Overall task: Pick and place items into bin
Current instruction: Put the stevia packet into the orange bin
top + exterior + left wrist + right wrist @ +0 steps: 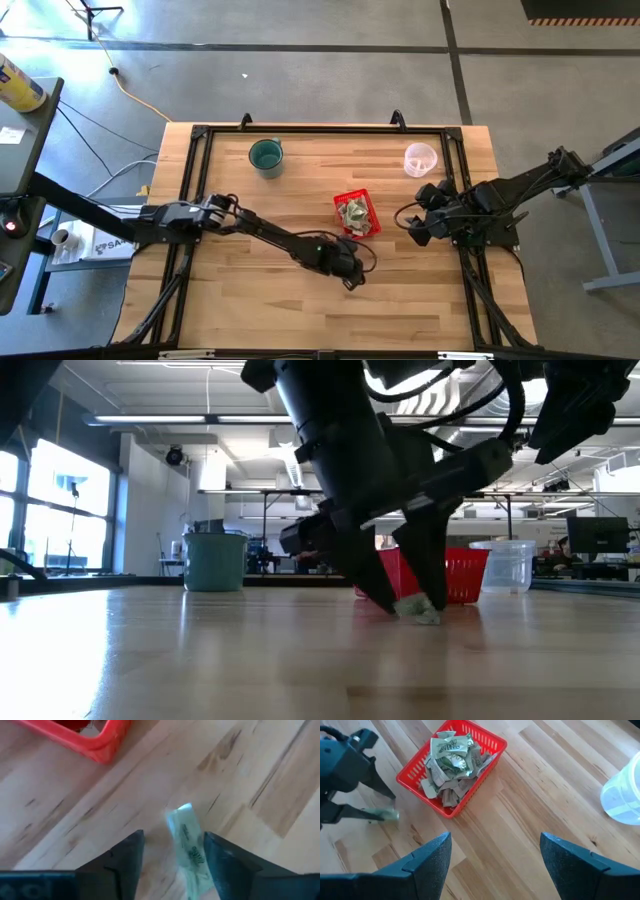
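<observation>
One pale green-and-whitish wrapper piece [187, 840] lies flat on the table just near of the red basket [357, 213]. My left gripper [173, 837] points down over it, open, with one finger on each side; the low view shows the fingers straddling the piece [418, 610] at table height. Several crumpled pieces [450, 757] fill the basket [485, 742]. My right gripper [495, 837] waits wide open above bare table right of the basket [412, 228]. My left gripper comes from above, pointing down, with its fingers across the wrapper piece. The piece lies flat on the table, close against one finger [215, 855]. Whether that finger touches it, I cannot tell.
A teal cup [266, 156] stands toward the far left of the table and a clear plastic cup [420, 159] toward the far right. The basket [460, 572] sits just beyond my left gripper. Bare wood spreads over the table's near half.
</observation>
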### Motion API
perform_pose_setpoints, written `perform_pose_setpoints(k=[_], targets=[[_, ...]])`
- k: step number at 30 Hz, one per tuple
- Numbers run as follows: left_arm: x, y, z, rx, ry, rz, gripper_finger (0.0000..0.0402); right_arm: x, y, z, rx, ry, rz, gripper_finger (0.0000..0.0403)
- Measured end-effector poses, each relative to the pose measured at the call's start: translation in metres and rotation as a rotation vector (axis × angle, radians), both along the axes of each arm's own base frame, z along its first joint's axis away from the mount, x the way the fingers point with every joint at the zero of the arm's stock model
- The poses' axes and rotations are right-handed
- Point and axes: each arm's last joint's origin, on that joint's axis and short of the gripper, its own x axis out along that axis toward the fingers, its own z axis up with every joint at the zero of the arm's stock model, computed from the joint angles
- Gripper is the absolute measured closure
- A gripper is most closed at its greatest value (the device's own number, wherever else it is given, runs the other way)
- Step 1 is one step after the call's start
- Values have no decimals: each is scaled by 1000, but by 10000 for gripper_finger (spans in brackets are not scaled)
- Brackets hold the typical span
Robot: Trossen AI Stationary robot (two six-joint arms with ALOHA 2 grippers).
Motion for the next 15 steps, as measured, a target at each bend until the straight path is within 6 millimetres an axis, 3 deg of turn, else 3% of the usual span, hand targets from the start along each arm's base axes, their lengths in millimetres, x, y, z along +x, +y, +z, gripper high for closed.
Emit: perform_pose_setpoints(k=[9,15], targets=[[-5,2,-9,108,83,-39,263,0,0,0,1,0,-6,110],[-11,6,7,100,141,-72,365,0,-1,0,-9,-3,-12,110]])
